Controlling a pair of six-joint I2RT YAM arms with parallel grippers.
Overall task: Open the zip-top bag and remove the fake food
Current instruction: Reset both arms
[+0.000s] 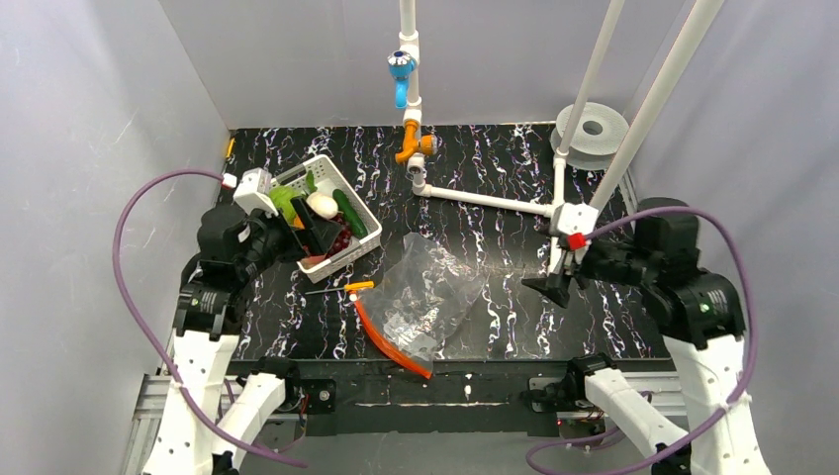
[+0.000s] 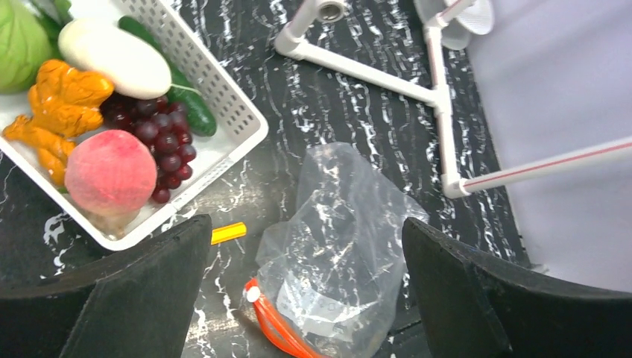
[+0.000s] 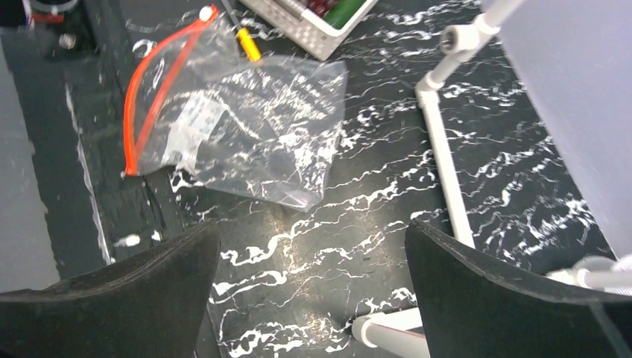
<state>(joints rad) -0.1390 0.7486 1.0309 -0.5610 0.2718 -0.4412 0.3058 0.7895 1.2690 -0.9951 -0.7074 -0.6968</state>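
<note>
The left pincer (image 2: 305, 230) is released, its two black fingers spread wide with nothing between them. It hangs by the near corner of the white slotted plastic basket (image 2: 246, 123). The right pincer (image 3: 313, 227) is also released and empty, over bare black marbled table (image 1: 495, 188) off to the right, near the white plastic pipe frame (image 1: 485, 201).

Between the two arms lies the large clear crinkly zip-top bag (image 1: 430, 297), flat on the table. Its orange-red zip strip (image 1: 391, 344) faces the near edge. In the right wrist view the strip's two sides bow apart, so the mouth looks open. No toy shows through the plastic, only creases and a pale patch.

The fake food sits in the basket:
- a dark red grape bunch (image 2: 156, 130)
- a pink-red peach (image 2: 110, 171)
- a white egg-shaped piece (image 2: 115, 58)
- a dark green cucumber (image 2: 190, 104)
- a green round vegetable (image 2: 19, 45)
- a knobbly orange piece (image 2: 63, 97)

A small orange-handled tool (image 2: 227, 233) lies on the table just beside the basket, between it and the bag.

By this layout the job looks essentially done: the bag is unzipped and emptied, the pieces are out, and both pincers are free. At most the arms have to pull back. Whether some small piece hides in the folds of the bag cannot be told.
</note>
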